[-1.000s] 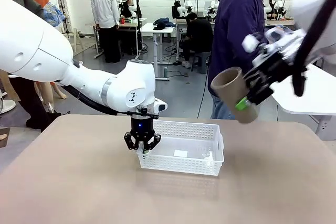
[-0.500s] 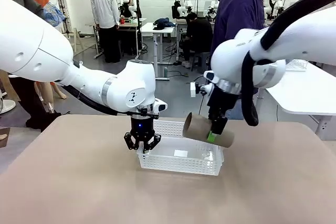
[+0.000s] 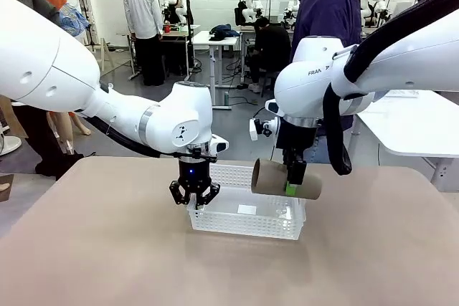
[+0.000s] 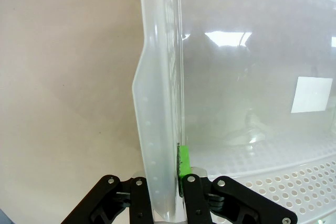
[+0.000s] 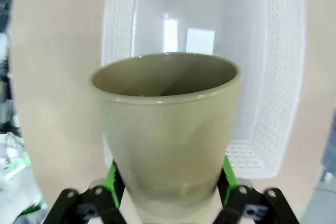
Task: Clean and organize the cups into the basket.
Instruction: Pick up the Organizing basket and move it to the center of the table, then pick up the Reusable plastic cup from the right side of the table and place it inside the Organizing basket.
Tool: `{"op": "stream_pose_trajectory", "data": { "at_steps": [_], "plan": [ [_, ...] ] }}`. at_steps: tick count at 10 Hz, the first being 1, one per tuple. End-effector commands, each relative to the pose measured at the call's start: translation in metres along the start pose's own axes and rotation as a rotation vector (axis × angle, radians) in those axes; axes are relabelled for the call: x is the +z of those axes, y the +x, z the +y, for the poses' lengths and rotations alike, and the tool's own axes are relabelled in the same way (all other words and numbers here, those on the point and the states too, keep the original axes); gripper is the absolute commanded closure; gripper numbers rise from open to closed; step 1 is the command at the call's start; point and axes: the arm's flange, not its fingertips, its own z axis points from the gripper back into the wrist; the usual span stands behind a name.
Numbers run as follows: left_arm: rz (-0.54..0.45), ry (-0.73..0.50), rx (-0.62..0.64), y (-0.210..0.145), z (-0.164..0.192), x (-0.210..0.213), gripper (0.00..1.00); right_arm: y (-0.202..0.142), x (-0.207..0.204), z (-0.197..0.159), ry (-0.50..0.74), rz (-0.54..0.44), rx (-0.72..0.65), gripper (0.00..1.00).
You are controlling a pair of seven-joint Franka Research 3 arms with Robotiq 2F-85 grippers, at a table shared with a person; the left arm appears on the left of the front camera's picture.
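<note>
A cardboard-brown cup (image 3: 271, 178) lies on its side in the air over the right half of the white lattice basket (image 3: 244, 226), with my right gripper (image 3: 292, 181) shut on its lower body. In the right wrist view the cup (image 5: 165, 124) points its open mouth away from me, green pads on both flanks at my right gripper (image 5: 169, 181), and the basket (image 5: 282, 77) lies below. My left gripper (image 3: 194, 201) is shut on the basket's left rim. In the left wrist view that rim (image 4: 157, 103) stands clamped in my left gripper (image 4: 167, 174).
The basket holds nothing but a white label (image 4: 312, 94) on its floor. A person in a dark blue hoodie (image 3: 326, 34) stands at the far side of the brown table (image 3: 107, 263). Bare tabletop surrounds the basket. A white table (image 3: 423, 127) stands at the right.
My right arm has swung the cup down and left from high at the right to just above the basket, then slowed. The left gripper and basket have stayed put.
</note>
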Motion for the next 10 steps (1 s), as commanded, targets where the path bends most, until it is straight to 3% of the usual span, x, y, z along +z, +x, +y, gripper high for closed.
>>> {"op": "stream_pose_trajectory", "data": {
  "at_steps": [1,6,8,10],
  "plan": [
    [-0.006,0.0,-0.009,-0.001,0.002,-0.001,1.0,0.002,0.0,-0.003,-0.004,-0.047,0.002,0.16],
    [-0.006,0.0,-0.009,-0.001,0.002,-0.001,1.0,0.001,0.0,-0.001,-0.005,-0.013,-0.004,0.16],
    [-0.006,0.0,-0.009,-0.001,0.002,-0.001,1.0,0.034,0.004,0.013,-0.054,0.091,0.065,0.16],
    [-0.006,0.0,-0.009,-0.001,0.002,-0.001,1.0,0.055,-0.002,0.005,-0.051,0.097,0.086,0.16]
  ]
}}
